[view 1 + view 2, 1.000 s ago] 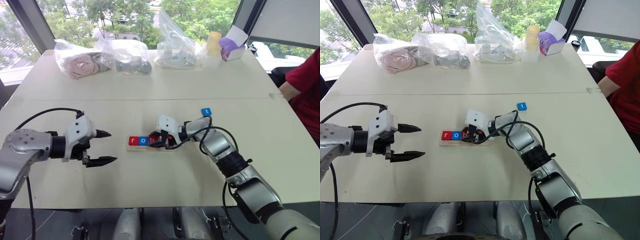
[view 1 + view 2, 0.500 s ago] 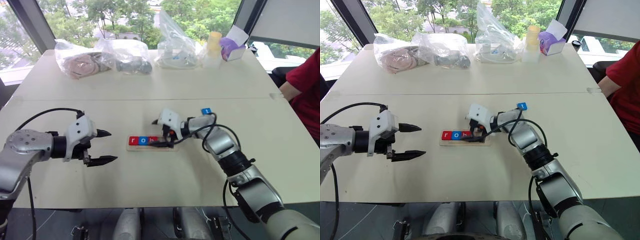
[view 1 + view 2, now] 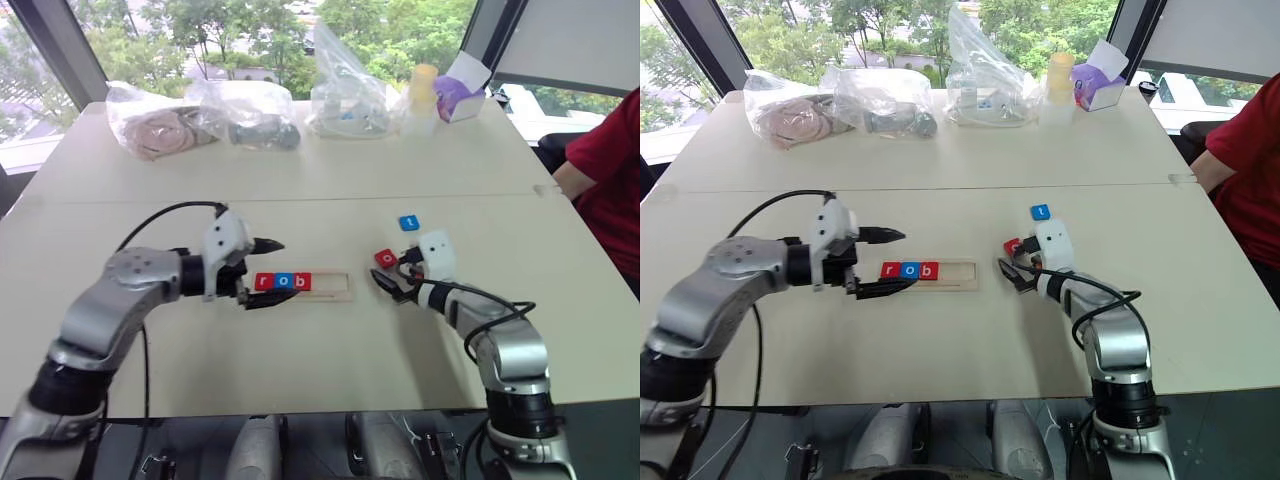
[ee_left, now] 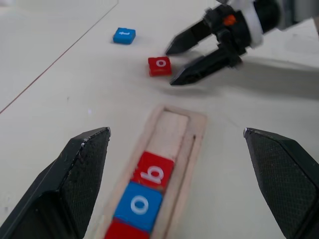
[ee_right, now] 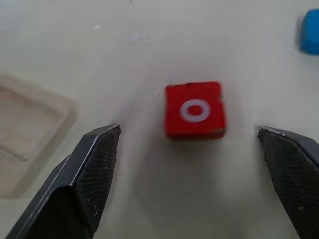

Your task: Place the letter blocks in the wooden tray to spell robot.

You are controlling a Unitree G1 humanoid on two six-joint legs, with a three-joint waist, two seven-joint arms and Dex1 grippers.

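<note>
The wooden tray [image 3: 332, 286] lies mid-table with red r [image 3: 264, 282], blue o [image 3: 283, 282] and red b [image 3: 301, 282] in its left part; its right part is bare. A red o block [image 3: 386, 259] lies flat on the table right of the tray, and a blue t block [image 3: 409, 223] lies beyond it. My right gripper [image 5: 188, 128] is open, its fingers either side of the red o [image 5: 194, 109] without touching it. My left gripper [image 3: 288, 270] hangs open over the tray's left end, holding nothing; its wrist view looks along the tray [image 4: 195, 130].
Clear plastic bags [image 3: 200, 115] with odds and ends, a yellow-capped bottle [image 3: 424, 95] and a tissue box [image 3: 458, 95] line the far edge of the table. A person in a red sleeve [image 3: 605, 170] sits at the right side.
My right gripper opened at the tray, left the red b there and drew back right to the red o. My left gripper swung right to the tray's left end.
</note>
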